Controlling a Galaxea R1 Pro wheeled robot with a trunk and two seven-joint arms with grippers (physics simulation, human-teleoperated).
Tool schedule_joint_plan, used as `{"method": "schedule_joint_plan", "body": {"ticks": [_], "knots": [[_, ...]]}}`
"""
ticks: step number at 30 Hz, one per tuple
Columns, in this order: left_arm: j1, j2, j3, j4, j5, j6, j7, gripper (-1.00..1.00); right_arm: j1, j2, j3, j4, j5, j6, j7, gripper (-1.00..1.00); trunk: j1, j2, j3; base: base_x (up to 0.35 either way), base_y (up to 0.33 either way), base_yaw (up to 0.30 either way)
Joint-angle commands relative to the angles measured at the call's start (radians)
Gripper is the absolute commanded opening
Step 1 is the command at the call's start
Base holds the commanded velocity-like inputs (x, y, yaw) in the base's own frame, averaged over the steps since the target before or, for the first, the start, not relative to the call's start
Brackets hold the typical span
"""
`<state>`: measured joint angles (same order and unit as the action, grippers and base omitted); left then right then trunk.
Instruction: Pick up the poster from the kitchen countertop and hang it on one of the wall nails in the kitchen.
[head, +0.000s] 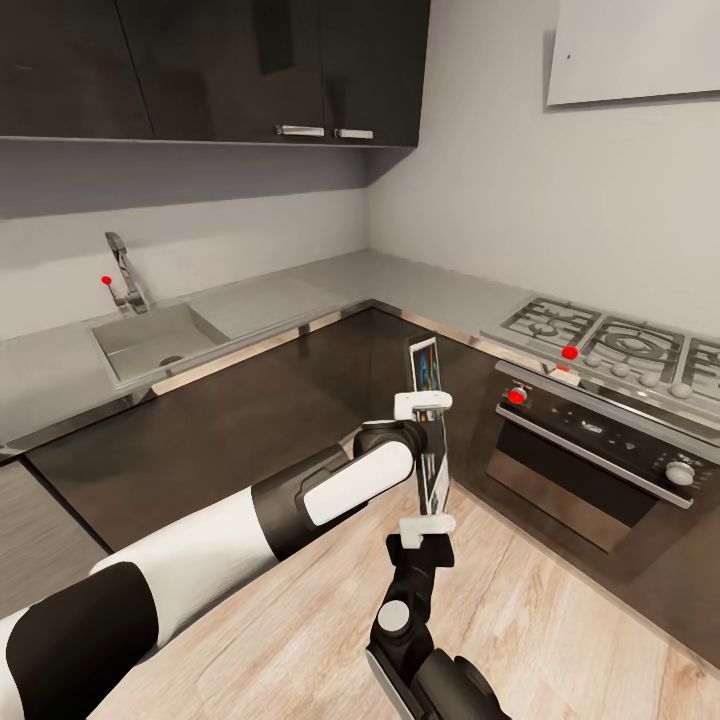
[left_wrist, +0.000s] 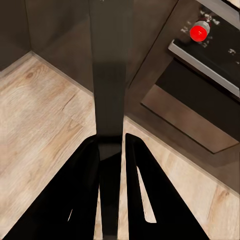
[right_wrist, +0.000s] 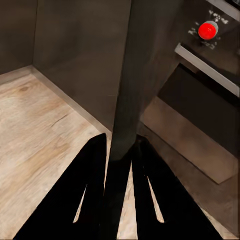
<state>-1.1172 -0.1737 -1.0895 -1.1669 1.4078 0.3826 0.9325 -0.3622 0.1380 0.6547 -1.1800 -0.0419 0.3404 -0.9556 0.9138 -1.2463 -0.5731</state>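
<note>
One poster (head: 430, 430) stands upright and edge-on in mid-air over the wooden floor (head: 300, 620), in front of the corner where the two runs of dark cabinets meet. Two grippers have it. The left gripper (head: 423, 405) comes in from the side on its black-and-white arm and is clamped on the poster's upper part; the right gripper (head: 428, 527) reaches up from below and is clamped on its bottom edge. In each wrist view the poster (left_wrist: 110, 75) runs as a dark strip up between two black fingers (left_wrist: 82, 195) pressed against it.

The pale grey tabletop (head: 400, 275) bends in an L behind, carrying one sink (head: 150, 340) with one tap (head: 122, 270). To the right sits one oven (head: 590, 460) under a gas hob (head: 610, 345). One pale panel (head: 635, 50) hangs high on the right wall with one tiny dark nail (head: 569, 56) dotted on it.
</note>
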Motion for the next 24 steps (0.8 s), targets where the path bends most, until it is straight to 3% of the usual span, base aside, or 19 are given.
{"method": "schedule_joint_plan", "body": {"ticks": [1,12,13,24], "knots": [[-0.001,-0.001,0.0,-0.005,0.005,-0.004,-0.004,-1.0,-0.001,0.0,0.005,-0.001,-0.015,-0.009,-0.002,-1.0,0.0,-0.001,-0.001,0.0,0.0,0.0],[-0.001,-0.001,0.0,-0.005,0.005,-0.003,-0.004,-1.0,-0.001,-0.001,0.005,-0.001,-0.015,-0.009,-0.002,-1.0,0.0,-0.001,-0.001,0.0,0.0,0.0],[-0.001,-0.001,0.0,-0.005,0.005,-0.003,-0.004,1.0,-0.001,-0.001,0.005,0.0,-0.015,-0.009,-0.002,-1.0,0.0,-0.001,-0.001,0.0,0.0,0.0],[-0.001,-0.001,0.0,-0.005,0.005,-0.002,-0.004,1.0,-0.001,-0.001,0.005,-0.001,-0.015,-0.009,-0.002,-1.0,0.0,-0.001,-0.001,0.0,0.0,0.0]]}}
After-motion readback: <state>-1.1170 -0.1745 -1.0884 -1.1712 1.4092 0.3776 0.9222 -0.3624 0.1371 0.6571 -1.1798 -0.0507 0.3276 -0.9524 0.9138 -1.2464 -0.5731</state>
